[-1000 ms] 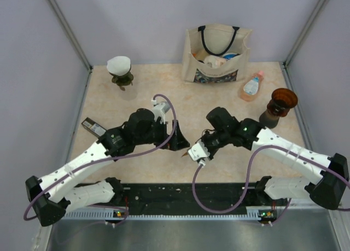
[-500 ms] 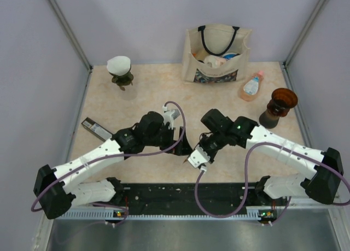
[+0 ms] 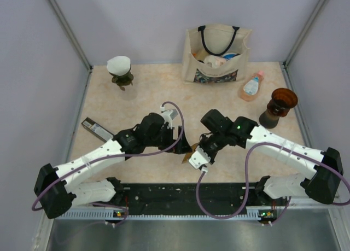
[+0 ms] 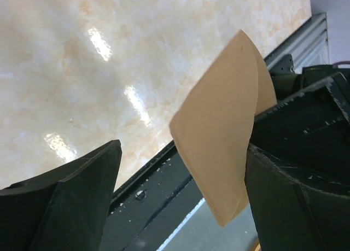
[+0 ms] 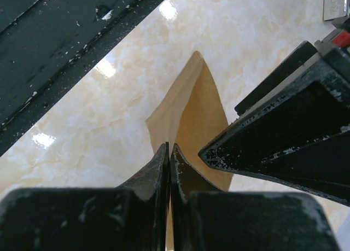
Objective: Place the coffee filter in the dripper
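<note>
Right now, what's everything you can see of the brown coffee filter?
The coffee filter is thin, unbleached brown paper. It is a flattened cone with a rounded rim and its two layers slightly parted. The right fingers are shut on one edge, holding it off the marble-look tabletop near the front edge. It sits between the open left fingers, but it is unclear whether either touches it.

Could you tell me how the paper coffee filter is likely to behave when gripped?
Probably light and bendy: the coffee filter is thin folded paper, pinched at one edge by the right gripper. It likely creases easily, so a gentle grip seems wise.
</note>
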{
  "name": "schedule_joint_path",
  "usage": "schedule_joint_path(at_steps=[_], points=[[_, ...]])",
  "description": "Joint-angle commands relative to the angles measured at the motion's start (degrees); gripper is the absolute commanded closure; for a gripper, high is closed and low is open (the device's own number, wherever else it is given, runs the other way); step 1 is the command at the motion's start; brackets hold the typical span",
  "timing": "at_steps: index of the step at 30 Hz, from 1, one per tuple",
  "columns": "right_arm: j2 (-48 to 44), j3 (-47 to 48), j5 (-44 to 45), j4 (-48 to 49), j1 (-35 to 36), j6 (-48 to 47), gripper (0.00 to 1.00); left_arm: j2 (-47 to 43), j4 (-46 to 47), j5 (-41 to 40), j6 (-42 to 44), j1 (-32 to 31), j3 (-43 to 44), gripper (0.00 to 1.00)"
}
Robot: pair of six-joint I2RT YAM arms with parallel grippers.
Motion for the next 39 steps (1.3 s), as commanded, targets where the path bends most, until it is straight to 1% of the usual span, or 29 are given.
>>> schedule_joint_path(at_steps=[1, 3, 5, 8, 12, 13, 15, 16, 18, 20, 23, 26, 28, 29, 30, 32, 35, 36, 39], points=[[-1.4, 2.5, -3.7, -1.5, 1.0, -1.8, 1.00, 0.3, -1.1, -5.1, -0.7, 0.1, 0.1, 0.06], [-1.5, 2.3, -3.9, -1.5, 1.0, -1.9, 1.00, 0.5, -1.8, -5.0, -0.8, 0.1, 0.3, 0.06], [-1.4, 2.3, -4.0, -1.5, 1.0, -1.8, 1.00, 0.6, -0.9, -3.1, -0.6, 0.1, 0.2, 0.06], [-1.3, 2.7, -3.8, -1.5, 1.0, -2.3, 1.00, 1.8, 2.0, 2.1, 0.2, 0.1, 0.0, 0.06], [-0.4, 3.8, -2.7, -1.5, 1.0, -2.6, 1.00, 4.3, 4.3, 8.5, 1.0, 0.1, 1.0, 0.11], [0.0, 4.2, -2.3, -1.6, 1.1, -2.5, 1.00, 5.1, 4.3, 9.4, 1.1, 0.1, 1.4, 0.14], [0.4, 4.6, -1.4, -1.5, 1.6, -1.9, 1.00, 6.4, 3.4, 9.8, 1.6, 0.1, 2.8, 0.25], [0.5, 4.7, -1.1, -1.6, 1.7, -1.7, 1.00, 7.0, 2.8, 9.3, 2.0, 0.1, 3.4, 0.33], [0.3, 4.5, -1.0, -1.5, 2.1, -1.3, 1.00, 7.6, 1.5, 6.7, 2.6, 0.1, 4.2, 0.45], [0.0, 3.9, -1.4, -1.5, 2.3, -0.4, 1.00, 8.0, 2.0, 4.8, 2.7, 0.1, 5.2, 0.59], [-0.3, 3.1, -2.5, -1.5, 3.1, 2.9, 1.00, 8.7, 1.4, -1.6, 3.7, 0.2, 6.9, 0.74], [-1.5, 1.4, -1.6, -0.2, 3.5, 6.9, 1.00, 8.6, -0.8, -9.2, 7.4, 0.2, 9.4, 0.82], [-2.4, 0.9, -1.8, 0.2, 3.5, 9.7, 1.00, 8.1, -1.7, -15.2, 10.8, 0.2, 10.2, 0.82], [-2.7, 0.8, -2.2, 0.1, 3.6, 10.9, 1.00, 7.9, -1.6, -19.9, 11.6, 0.2, 10.3, 0.85], [-3.1, 0.6, -2.7, 0.1, 3.6, 11.5, 1.00, 7.7, -0.8, -22.1, 13.3, 0.2, 10.3, 0.87], [-3.8, 0.2, -3.4, 0.2, 3.9, 12.2, 1.00, 7.4, -0.1, -23.6, 15.4, 0.2, 10.9, 0.88], [-3.9, 0.2, -3.0, 0.2, 4.1, 12.8, 1.00, 7.0, -0.3, -21.2, 17.6, 0.2, 11.2, 0.88], [-3.8, 0.3, -2.3, 0.3, 4.2, 12.9, 1.00, 6.9, -0.6, -19.5, 17.6, 0.2, 11.3, 0.84], [-3.4, 0.2, -0.2, 0.7, 4.3, 13.2, 1.00, 5.9, -4.5, -14.2, 15.9, 0.2, 12.6, 0.58]])
